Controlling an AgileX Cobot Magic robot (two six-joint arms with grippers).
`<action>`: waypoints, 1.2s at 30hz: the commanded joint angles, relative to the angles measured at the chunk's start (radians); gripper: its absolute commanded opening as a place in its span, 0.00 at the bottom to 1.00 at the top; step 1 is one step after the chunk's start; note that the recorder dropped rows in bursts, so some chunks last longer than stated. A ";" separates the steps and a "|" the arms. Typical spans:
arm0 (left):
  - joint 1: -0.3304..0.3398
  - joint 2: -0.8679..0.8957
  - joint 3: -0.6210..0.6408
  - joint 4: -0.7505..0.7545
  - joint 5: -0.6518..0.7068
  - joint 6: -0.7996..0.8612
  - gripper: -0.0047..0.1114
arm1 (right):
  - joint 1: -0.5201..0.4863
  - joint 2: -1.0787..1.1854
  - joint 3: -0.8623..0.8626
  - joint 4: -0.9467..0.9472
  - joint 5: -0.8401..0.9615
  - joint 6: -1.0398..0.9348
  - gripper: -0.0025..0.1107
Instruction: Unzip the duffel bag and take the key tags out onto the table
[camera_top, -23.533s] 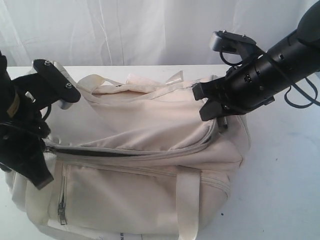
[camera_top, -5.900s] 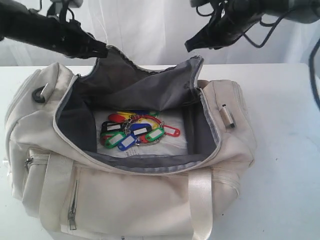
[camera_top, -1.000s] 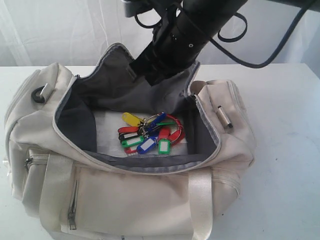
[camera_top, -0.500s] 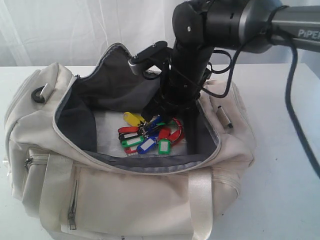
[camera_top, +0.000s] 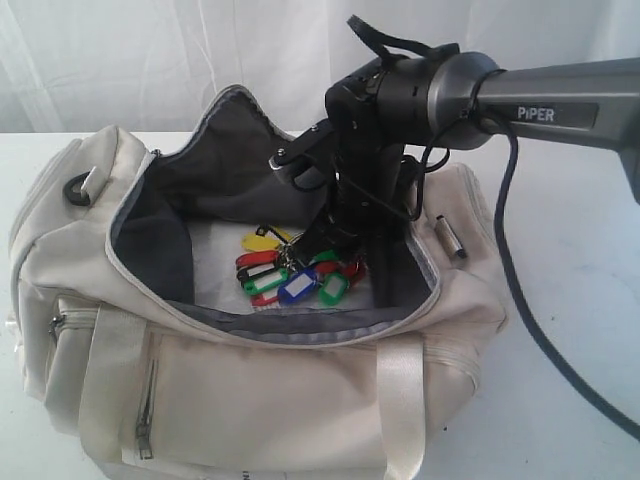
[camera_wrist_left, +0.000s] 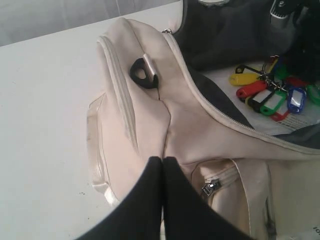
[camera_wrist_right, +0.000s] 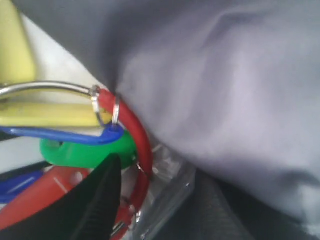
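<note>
Exterior view, my right claw (camera_top: 335, 240) down inside the open duffel bag (camera_top: 250, 390) on the table (camera_top: 570, 300), key tags (camera_top: 295, 278) just under it, left wrist view, my left claw (camera_wrist_left: 162, 162) pinched closed by the bag's end, right wrist view, one finger (camera_wrist_right: 97, 197) over the tags, I cannot tell its spread.

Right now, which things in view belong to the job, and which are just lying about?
Job: duffel bag, unzipped; key tags, inside it; table; right claw, down in the bag at the tags.
Not the job: white curtain behind; pale sheet under the tags; left claw, shut, at the bag's end.
</note>
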 joint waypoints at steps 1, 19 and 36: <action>-0.005 -0.006 0.004 -0.012 0.004 -0.001 0.04 | -0.004 0.039 0.000 0.029 -0.025 0.008 0.41; -0.005 -0.006 0.004 -0.019 0.006 -0.001 0.04 | -0.004 -0.012 0.000 0.224 0.106 -0.107 0.02; -0.005 -0.006 0.004 -0.019 0.006 -0.001 0.04 | -0.004 -0.255 0.000 0.237 0.091 -0.136 0.02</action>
